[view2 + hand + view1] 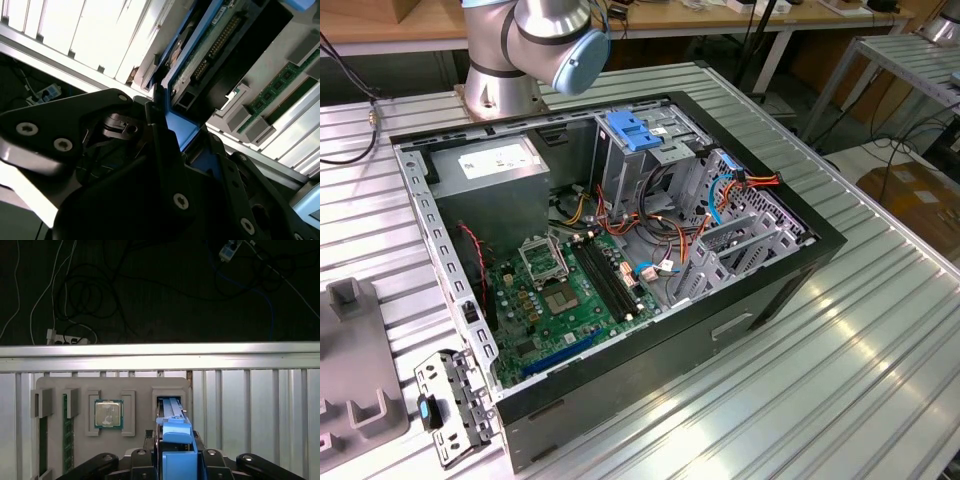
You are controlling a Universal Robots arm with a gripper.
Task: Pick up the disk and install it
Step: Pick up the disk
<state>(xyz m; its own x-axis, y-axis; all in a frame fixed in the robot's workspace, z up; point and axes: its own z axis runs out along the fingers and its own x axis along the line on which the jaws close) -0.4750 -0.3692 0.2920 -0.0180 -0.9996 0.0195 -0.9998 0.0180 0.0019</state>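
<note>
So, exterior view: open PC case [750, 290] on bench [860, 380]. Second wrist view: claw [181, 126] looks clamped on disk [215, 50] by its blue carrier edge. First wrist view: disk stands on edge, long axis running straight out from claw into grey tray [55, 385] slot.

**Worktop and its load**

Silver ribbed aluminium worktop [840, 360]. Lying directly on it, in the exterior view:

- One open black tower computer case [650, 350], on its side at mid-surface.
- One grey moulded fixture tray [355, 400] at the exterior view's left edge, apart from the case.
- One perforated metal bracket with a blue clip [448, 405], between the two and just beside the case corner.
- The arm's round grey base [500, 95], behind the case.
</note>
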